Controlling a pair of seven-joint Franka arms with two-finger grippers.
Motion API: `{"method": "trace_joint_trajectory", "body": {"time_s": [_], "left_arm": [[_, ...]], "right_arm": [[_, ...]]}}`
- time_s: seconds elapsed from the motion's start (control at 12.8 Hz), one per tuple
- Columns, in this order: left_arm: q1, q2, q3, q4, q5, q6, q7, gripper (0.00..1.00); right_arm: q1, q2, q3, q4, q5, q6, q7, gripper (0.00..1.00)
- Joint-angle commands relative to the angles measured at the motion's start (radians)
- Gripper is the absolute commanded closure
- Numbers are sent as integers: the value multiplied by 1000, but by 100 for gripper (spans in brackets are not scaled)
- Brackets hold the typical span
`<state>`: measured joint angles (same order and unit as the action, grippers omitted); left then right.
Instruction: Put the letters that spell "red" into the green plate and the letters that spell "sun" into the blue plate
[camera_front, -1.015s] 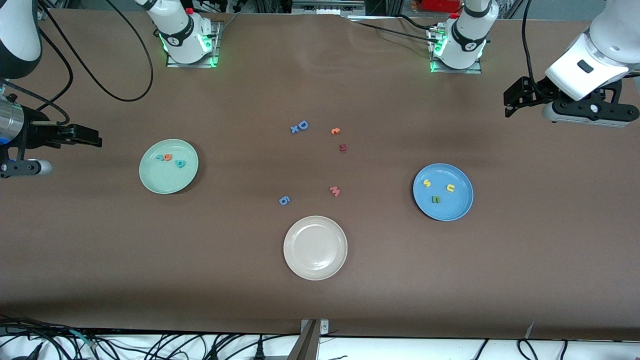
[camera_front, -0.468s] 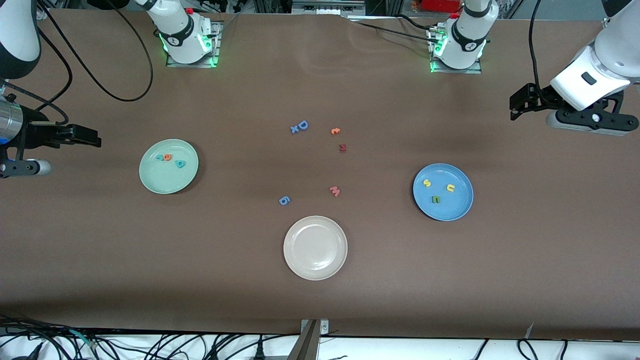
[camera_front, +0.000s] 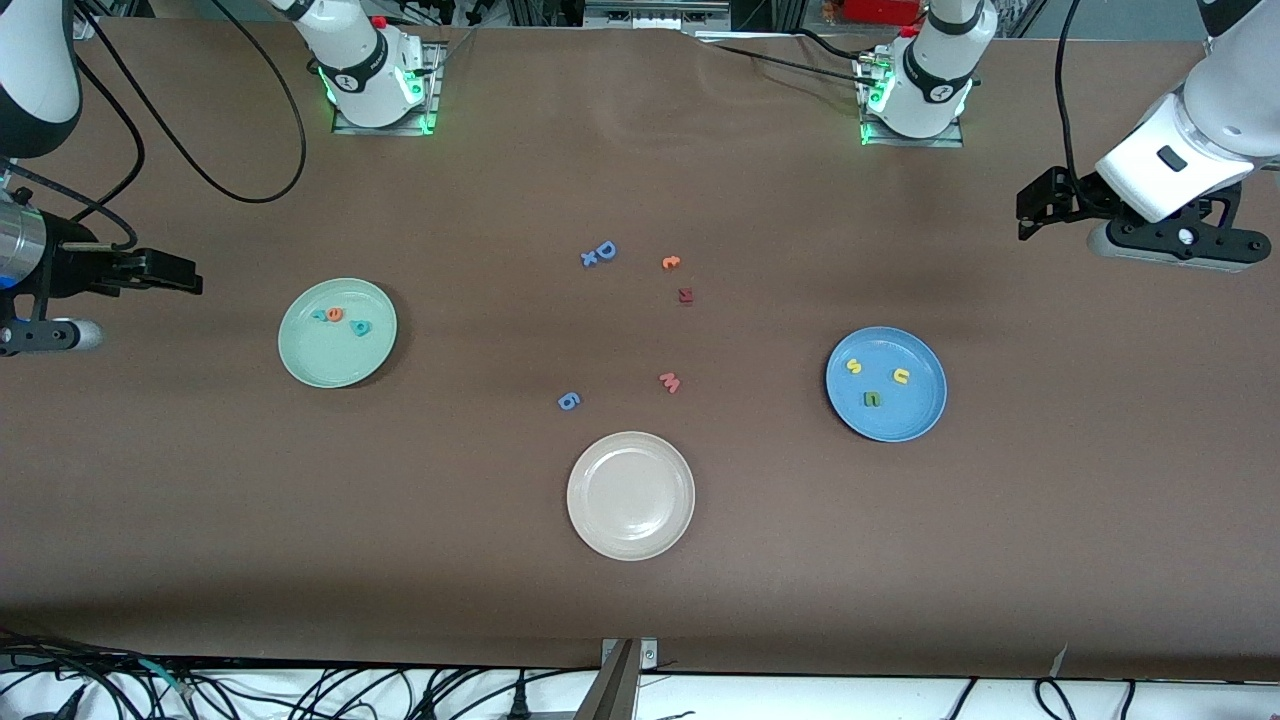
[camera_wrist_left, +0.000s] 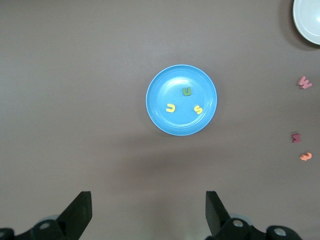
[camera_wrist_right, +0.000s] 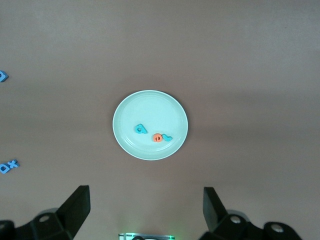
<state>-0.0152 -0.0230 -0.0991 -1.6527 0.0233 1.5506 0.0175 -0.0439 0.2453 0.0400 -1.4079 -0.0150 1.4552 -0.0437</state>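
The green plate (camera_front: 325, 360) holds a teal r (camera_front: 320, 314), an orange e (camera_front: 335, 314) and a teal d (camera_front: 361, 327). In the blue plate (camera_front: 905, 420) lie a yellow s (camera_front: 853, 366), a yellow u (camera_front: 901, 376) and an olive n (camera_front: 872, 399). My right gripper (camera_front: 190, 275) hangs open and empty over bare table at the right arm's end, its wrist view looking down on the green plate (camera_wrist_right: 145, 110). My left gripper (camera_front: 1030, 205) hangs open and empty over bare table at the left arm's end, with the blue plate (camera_wrist_left: 165, 125) in its wrist view.
Loose on the table's middle lie a blue D (camera_front: 604, 250) with a small x (camera_front: 589, 259), an orange piece (camera_front: 670, 262), a dark red piece (camera_front: 685, 295), a pink w (camera_front: 670, 382) and a blue 6 (camera_front: 568, 401). A beige-white plate (camera_front: 631, 530) sits nearest the front camera.
The left arm's hand has drifted slightly toward its end of the table. The right arm, the plates and all letters have stayed put.
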Motion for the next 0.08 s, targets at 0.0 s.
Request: {"method": "trace_joint_trajectory", "body": {"time_s": [0.0], "left_arm": [[-37, -9, 84, -15, -25, 11, 19, 0]], "right_arm": [[-17, -20, 17, -25, 0, 11, 5, 0]]}}
